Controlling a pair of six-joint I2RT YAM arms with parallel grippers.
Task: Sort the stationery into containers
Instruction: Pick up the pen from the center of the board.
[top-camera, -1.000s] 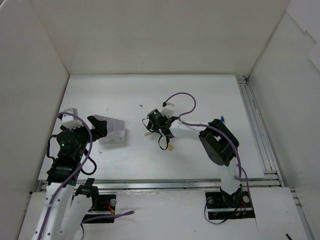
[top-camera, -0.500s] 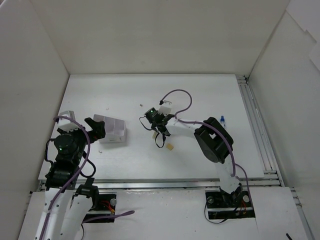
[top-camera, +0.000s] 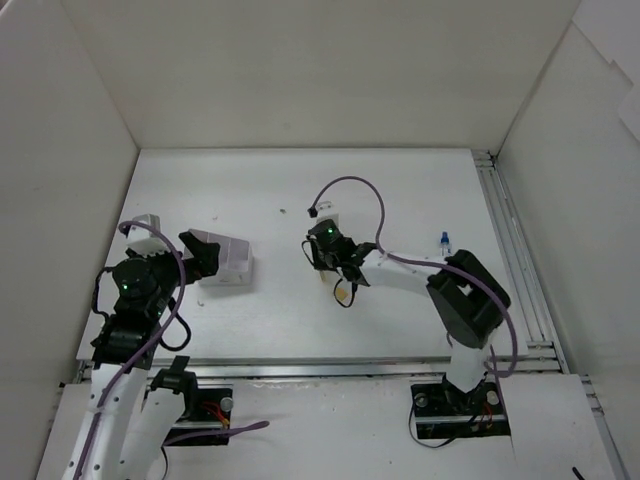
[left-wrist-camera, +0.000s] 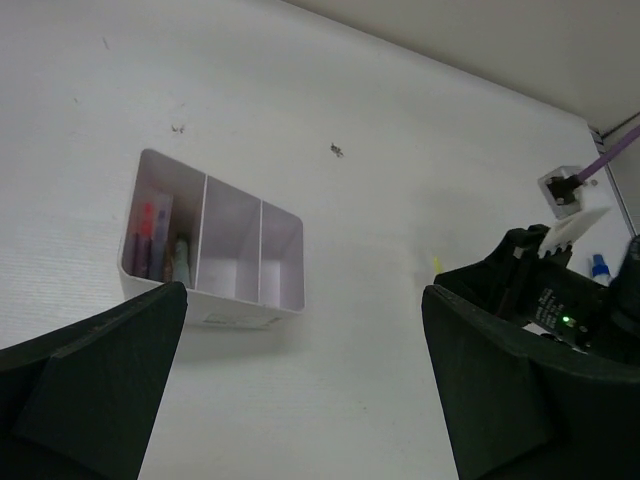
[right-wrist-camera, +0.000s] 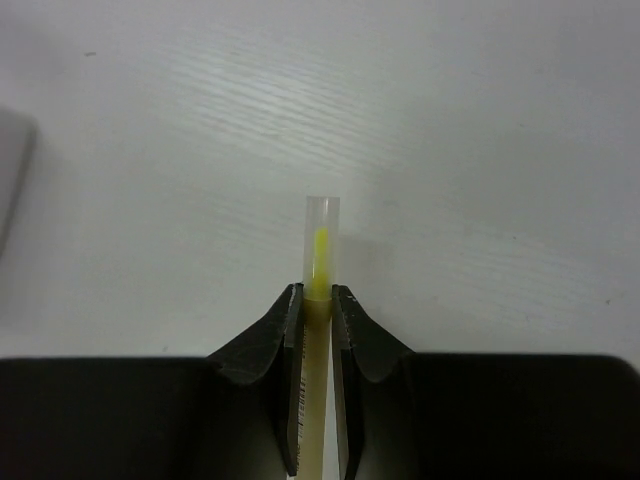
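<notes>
Right wrist view: my right gripper (right-wrist-camera: 319, 300) is clamped on the yellow pen (right-wrist-camera: 320, 250), over the table (right-wrist-camera: 450, 120). Left wrist view: my left gripper (left-wrist-camera: 300, 295) is spread wide; only here do pens (left-wrist-camera: 150, 235) show, in the nine-o'clock end compartment of the box (left-wrist-camera: 225, 310).

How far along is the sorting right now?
Done: pens lie in one end compartment of the white box; its other two look empty. In hand: the right gripper is shut on the yellow pen, away from the box. Left: that pen, and a tan eraser and a blue-capped item lying outside the box.
</notes>
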